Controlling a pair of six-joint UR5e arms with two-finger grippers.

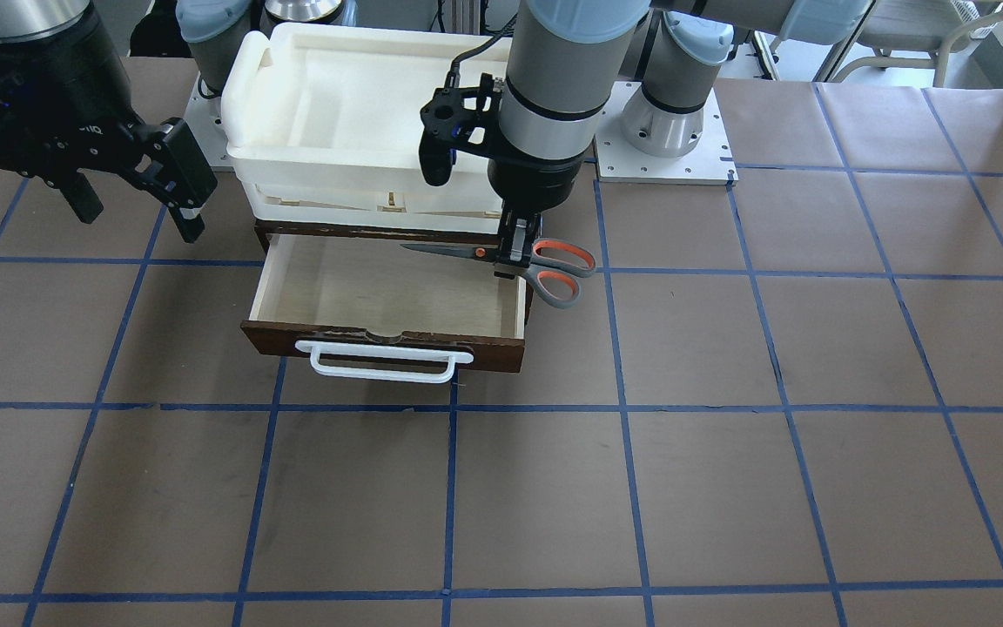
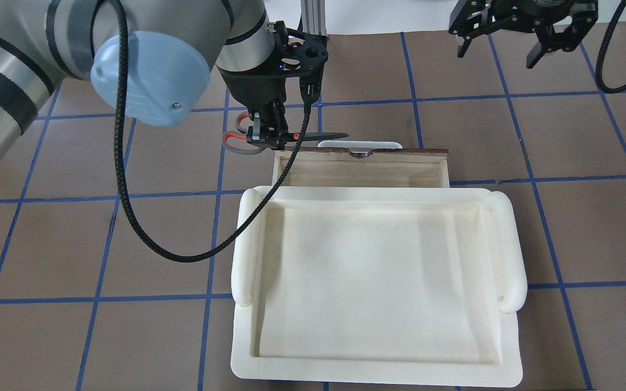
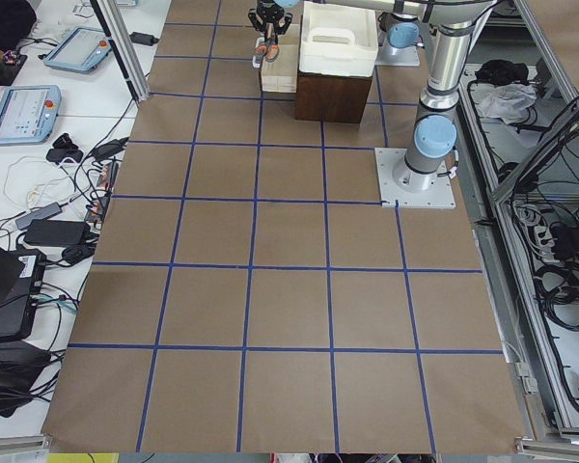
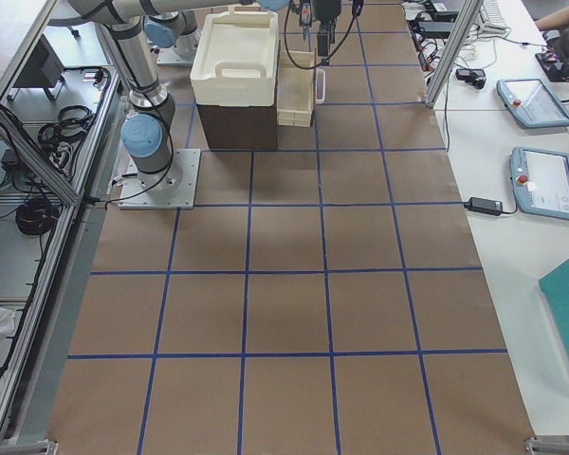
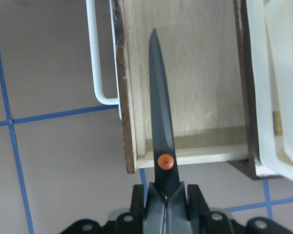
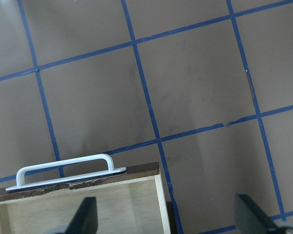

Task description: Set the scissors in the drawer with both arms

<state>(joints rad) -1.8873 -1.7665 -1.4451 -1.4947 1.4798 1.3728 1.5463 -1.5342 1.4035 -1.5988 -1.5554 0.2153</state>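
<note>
Brown table: dark wooden drawer open; my left gripper pinches grey orange-looped scissors above it, unreleased; right gripper spread.

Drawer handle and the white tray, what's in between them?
The inside of the open drawer, pale wood with nothing in it. The scissors, held by the left gripper, hang over one end. The front-facing view shows it.

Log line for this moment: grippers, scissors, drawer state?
left gripper: shut on scissors | scissors: blades over open drawer, handles outside its side wall | right gripper: open, empty
</note>
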